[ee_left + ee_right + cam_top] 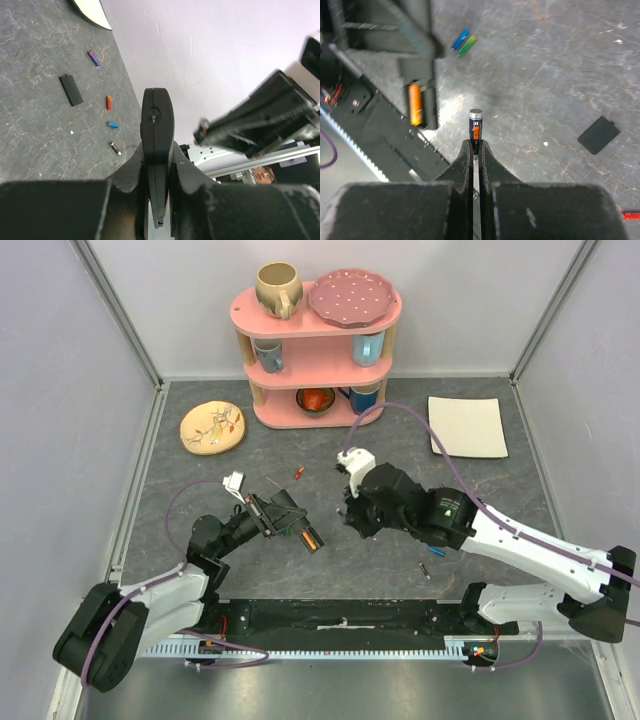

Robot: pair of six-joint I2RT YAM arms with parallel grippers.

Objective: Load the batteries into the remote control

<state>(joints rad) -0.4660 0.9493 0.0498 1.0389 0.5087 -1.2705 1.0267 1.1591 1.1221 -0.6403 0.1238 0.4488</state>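
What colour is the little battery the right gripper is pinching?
Black with an orange band and silver cap. The small cylindrical battery shows best in the right wrist view.

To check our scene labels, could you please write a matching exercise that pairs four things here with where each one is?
Things:
1. remote control
2. black-and-orange battery
3. black cover
4. beige mug

Places:
A. on top of the pink shelf
B. gripped by the right end effector
C. lying flat on the table
D. gripped by the left end effector

Pairs: 1-D, 2-B, 3-C, 4-A
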